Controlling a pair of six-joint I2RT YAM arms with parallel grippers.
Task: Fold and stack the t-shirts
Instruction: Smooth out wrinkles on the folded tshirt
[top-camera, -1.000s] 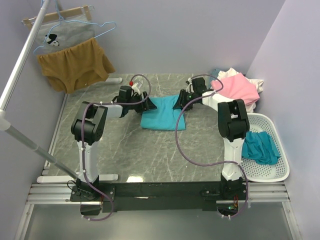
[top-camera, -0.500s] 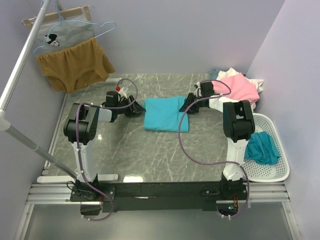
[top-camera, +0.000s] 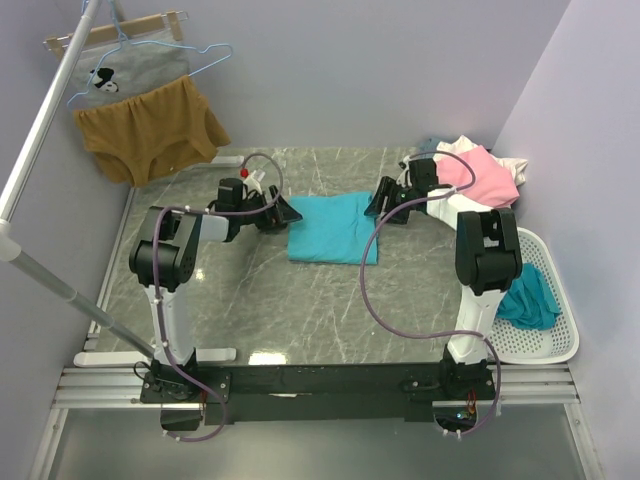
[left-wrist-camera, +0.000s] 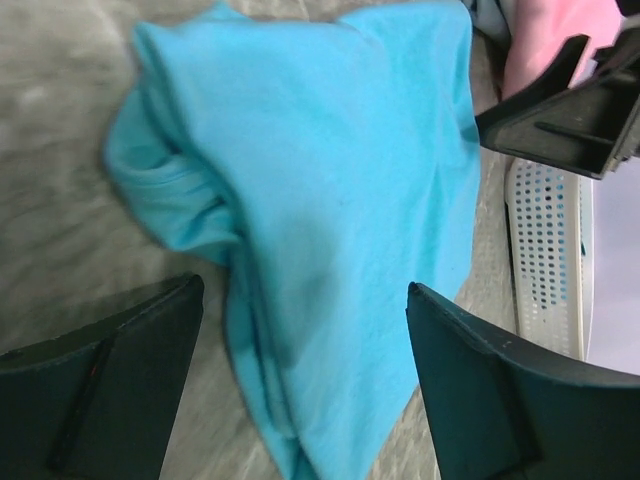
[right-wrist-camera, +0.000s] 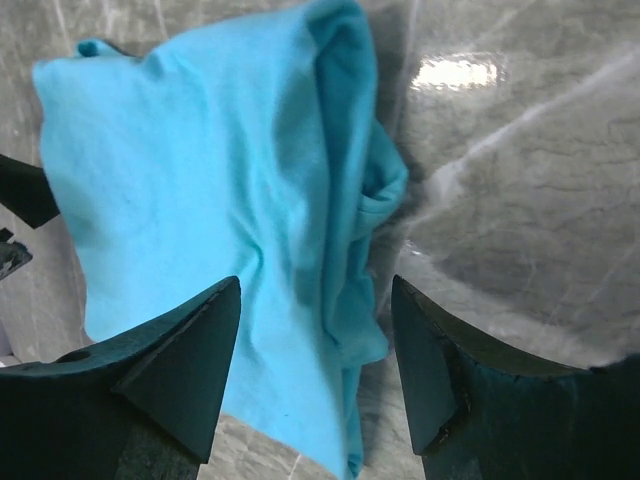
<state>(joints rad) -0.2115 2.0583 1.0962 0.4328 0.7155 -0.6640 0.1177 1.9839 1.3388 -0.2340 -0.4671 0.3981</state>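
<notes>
A turquoise t-shirt (top-camera: 330, 228) lies folded on the grey marble table (top-camera: 280, 300), at the back middle. My left gripper (top-camera: 285, 212) is open and empty just off its left edge. My right gripper (top-camera: 378, 205) is open and empty at its right edge. In the left wrist view the shirt (left-wrist-camera: 330, 190) lies below my open left gripper (left-wrist-camera: 305, 300). In the right wrist view the shirt (right-wrist-camera: 230, 200), with a bunched fold on its right side, lies under my open right gripper (right-wrist-camera: 315, 290). A pile of pink and white t-shirts (top-camera: 475, 172) sits at the back right. A teal t-shirt (top-camera: 525, 295) lies in the basket.
A white perforated basket (top-camera: 545, 350) stands at the right table edge. A mustard-brown garment (top-camera: 150, 130) and a grey printed one (top-camera: 130, 70) hang on hangers at the back left, by a slanted metal pole (top-camera: 40, 130). Purple cables loop over both arms.
Both grippers moved only a little, staying at the shirt's left and right edges. The shirt lies about as wide and flat as before, and both grippers are open.
</notes>
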